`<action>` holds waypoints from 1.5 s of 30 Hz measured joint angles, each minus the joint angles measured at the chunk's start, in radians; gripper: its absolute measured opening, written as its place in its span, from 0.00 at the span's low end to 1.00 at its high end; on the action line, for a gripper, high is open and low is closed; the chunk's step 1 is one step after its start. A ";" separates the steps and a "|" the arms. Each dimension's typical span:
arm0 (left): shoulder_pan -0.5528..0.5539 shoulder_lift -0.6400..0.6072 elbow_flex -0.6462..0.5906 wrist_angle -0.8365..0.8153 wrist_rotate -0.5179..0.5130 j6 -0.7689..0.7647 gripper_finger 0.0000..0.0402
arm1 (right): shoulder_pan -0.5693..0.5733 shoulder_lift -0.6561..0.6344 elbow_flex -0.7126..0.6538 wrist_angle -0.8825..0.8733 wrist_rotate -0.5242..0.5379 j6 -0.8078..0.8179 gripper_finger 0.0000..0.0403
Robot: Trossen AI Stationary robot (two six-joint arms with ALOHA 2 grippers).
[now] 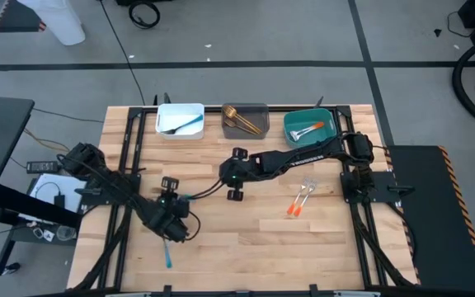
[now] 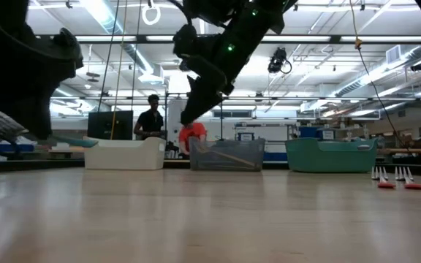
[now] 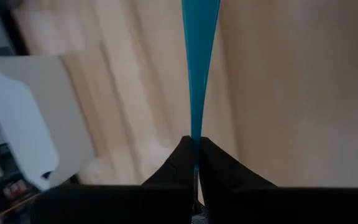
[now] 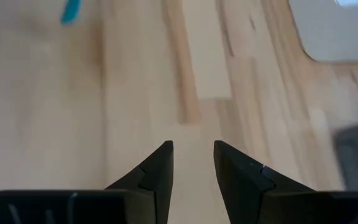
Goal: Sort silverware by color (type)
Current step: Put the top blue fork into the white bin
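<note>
Blue-handled utensil (image 3: 199,74) between left hand (image 3: 195,163) fingers

Three rectangular bins stand in a row along the far edge of the wooden bench (image 1: 246,239): a white bin (image 1: 180,120), a grey bin (image 1: 246,120) and a teal bin (image 1: 309,126). In the low view a person (image 2: 150,117) stands in the room beyond the bench, and in the high view dark cables (image 1: 143,14) lie on the grey floor.

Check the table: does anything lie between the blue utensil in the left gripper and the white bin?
Nothing visible does. The left gripper is shut on the blue utensil over the table's left middle; bare wood runs from there to the white bin. The right gripper hovers off to the side, mid-table.
</note>
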 joint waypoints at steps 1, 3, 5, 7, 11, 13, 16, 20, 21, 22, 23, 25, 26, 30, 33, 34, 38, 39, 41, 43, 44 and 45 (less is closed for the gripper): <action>0.010 0.000 0.000 -0.007 -0.011 0.010 0.04 | 0.000 0.000 0.000 -0.016 0.014 0.003 0.31; 0.028 0.000 0.000 -0.022 -0.041 0.026 0.04 | 0.000 0.000 0.000 -0.038 0.033 0.015 0.31; 0.046 0.000 0.000 -0.032 -0.072 0.049 0.04 | 0.002 0.000 0.000 -0.056 0.049 0.021 0.31; 0.066 0.000 0.000 -0.043 -0.105 0.068 0.04 | 0.003 0.000 0.000 -0.069 0.061 0.021 0.31; 0.106 0.000 0.000 -0.067 -0.142 0.094 0.04 | 0.012 0.000 0.000 -0.086 0.117 0.023 0.31; 0.124 -0.001 0.000 -0.078 -0.148 0.114 0.04 | 0.020 0.000 0.000 -0.098 0.144 0.022 0.31; 0.143 -0.001 0.000 -0.086 -0.170 0.135 0.04 | 0.027 0.000 0.000 -0.115 0.154 0.021 0.31; 0.165 -0.001 0.000 -0.109 -0.205 0.178 0.04 | 0.029 -0.002 0.000 -0.135 0.121 0.019 0.31; 0.173 -0.001 0.000 -0.117 -0.217 0.184 0.04 | 0.029 -0.004 0.000 -0.143 0.115 0.020 0.31; 0.182 -0.001 0.000 -0.126 -0.226 0.193 0.04 | 0.029 -0.005 0.000 -0.144 0.114 0.020 0.31; 0.190 -0.001 0.000 -0.131 -0.236 0.199 0.04 | 0.029 -0.009 0.000 -0.145 0.116 0.019 0.31; 0.208 -0.001 0.000 -0.139 -0.259 0.209 0.04 | 0.029 -0.022 0.000 -0.159 0.128 0.017 0.30; 0.218 -0.001 0.000 -0.142 -0.273 0.215 0.04 | 0.029 -0.030 0.000 -0.153 0.130 0.017 0.30; 0.262 -0.001 0.000 -0.142 -0.307 0.229 0.04 | 0.032 -0.055 0.000 -0.169 0.162 0.021 0.29; 0.291 -0.001 0.000 -0.142 -0.338 0.231 0.04 | 0.042 -0.074 0.000 -0.180 0.190 0.021 0.29; 0.297 -0.001 0.000 -0.142 -0.352 0.232 0.04 | 0.045 -0.077 0.000 -0.178 0.193 0.021 0.29; 0.318 -0.001 0.000 -0.142 -0.410 0.263 0.04 | 0.055 -0.081 0.000 -0.184 0.195 0.020 0.29; 0.326 -0.001 0.000 -0.142 -0.425 0.274 0.04 | 0.058 -0.081 0.000 -0.186 0.201 0.021 0.29; 0.342 -0.001 0.000 -0.140 -0.441 0.289 0.04 | 0.061 -0.081 0.000 -0.192 0.209 0.021 0.29; 0.360 -0.001 0.000 -0.140 -0.452 0.304 0.04 | 0.064 -0.081 0.000 -0.196 0.210 0.027 0.29; 0.370 -0.001 0.000 -0.139 -0.456 0.308 0.04 | 0.067 -0.081 0.000 -0.197 0.210 0.029 0.29; 0.379 -0.001 0.000 -0.140 -0.463 0.313 0.04 | 0.070 -0.081 0.000 -0.197 0.212 0.030 0.29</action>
